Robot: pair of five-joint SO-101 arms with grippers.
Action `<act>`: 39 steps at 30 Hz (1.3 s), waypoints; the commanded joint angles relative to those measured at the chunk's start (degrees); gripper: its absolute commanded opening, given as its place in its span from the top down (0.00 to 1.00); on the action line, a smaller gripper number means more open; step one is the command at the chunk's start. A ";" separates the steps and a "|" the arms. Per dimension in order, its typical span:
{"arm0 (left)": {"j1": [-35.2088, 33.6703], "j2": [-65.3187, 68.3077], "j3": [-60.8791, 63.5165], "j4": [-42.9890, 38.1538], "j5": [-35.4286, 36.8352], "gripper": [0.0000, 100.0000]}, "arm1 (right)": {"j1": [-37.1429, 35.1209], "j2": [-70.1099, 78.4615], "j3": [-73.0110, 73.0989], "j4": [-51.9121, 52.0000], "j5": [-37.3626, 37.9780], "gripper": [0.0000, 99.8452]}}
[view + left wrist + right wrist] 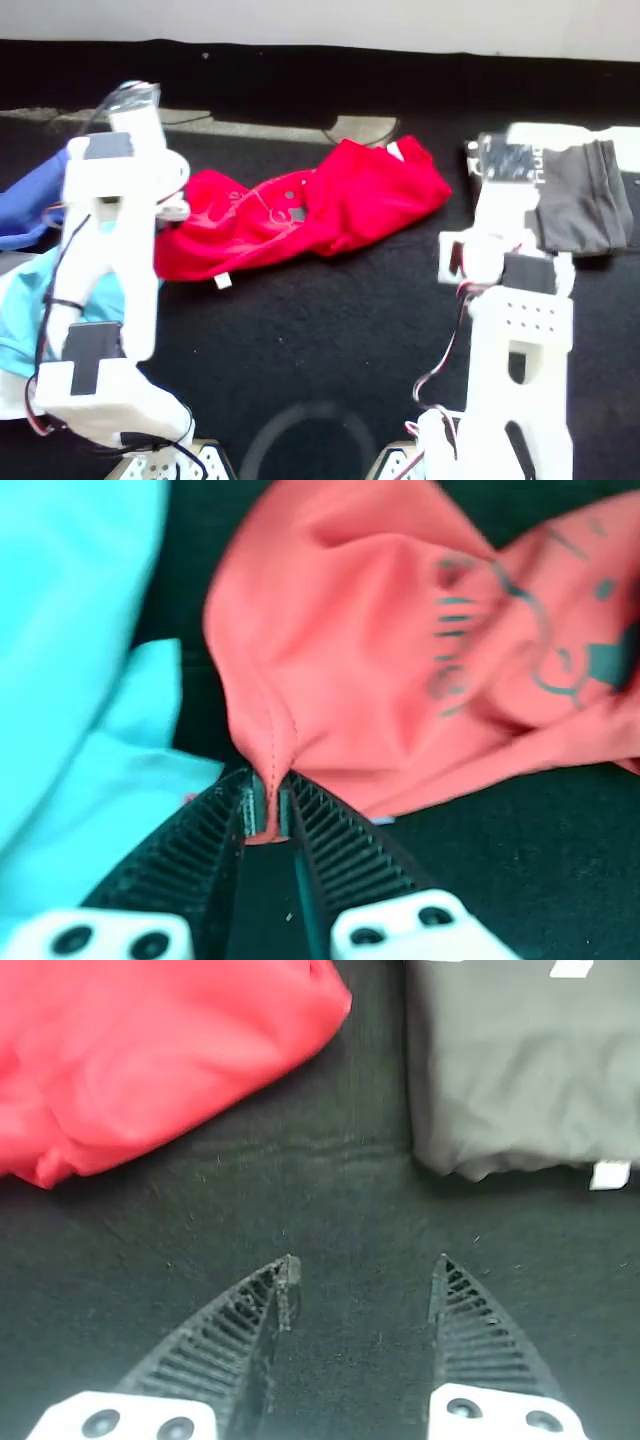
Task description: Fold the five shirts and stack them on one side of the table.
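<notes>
A crumpled red shirt [300,215] lies across the middle of the black table [320,330]. My left gripper [268,815] is shut on an edge fold of the red shirt [400,670], beside a light blue shirt [70,680]. My right gripper [362,1282] stands open over bare table between the red shirt [150,1060] and a folded grey shirt [520,1070]. In the high view the folded grey shirt [585,205] rests on the table at the right side, behind the right arm [510,300]. A dark blue shirt [25,200] and the light blue shirt [25,310] lie at the left, partly hidden by the left arm [105,270].
A pale strip [220,128] runs along the table's far part, with a white wall behind. Open black table surface lies in front of the red shirt, between the two arm bases.
</notes>
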 commanded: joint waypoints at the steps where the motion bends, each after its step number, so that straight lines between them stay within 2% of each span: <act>1: 3.30 -3.30 -1.19 -4.13 -0.09 0.99 | 0.75 -2.77 4.79 -4.35 0.62 0.79; 6: 1.45 -1.98 -0.66 -4.92 -0.09 0.99 | 0.57 -1.98 4.88 -9.54 0.35 0.79; 8: -0.13 -1.10 -0.57 -4.84 -0.26 0.97 | 0.31 1.01 0.75 -9.71 0.18 0.79; 13: -2.95 -1.01 -1.19 -1.49 -0.44 0.85 | -1.10 18.59 -20.62 -2.95 0.18 0.79; 18: -2.77 -1.01 -4.35 3.52 -0.44 0.84 | -6.29 38.64 -42.24 5.76 0.18 0.79; 22: -2.07 -0.84 -7.16 8.44 -0.53 0.84 | -9.19 50.95 -53.93 7.96 0.18 0.79; 27: 1.71 -0.57 -6.46 16.53 -8.00 0.84 | -10.51 61.05 -63.78 8.22 0.18 0.79; 30: 3.47 -1.01 -3.03 18.55 -15.21 0.84 | -10.51 63.69 -66.42 8.22 0.18 0.79; 32: 3.47 -0.92 0.92 16.44 -20.22 0.84 | -10.51 63.96 -66.68 8.22 0.18 0.79; 35: 3.38 -0.75 8.31 8.79 -25.93 0.84 | -10.51 63.87 -66.59 8.31 0.18 0.79; 39: 0.75 -0.75 17.27 -1.85 -29.98 0.84 | -10.33 63.87 -67.03 10.15 0.26 0.79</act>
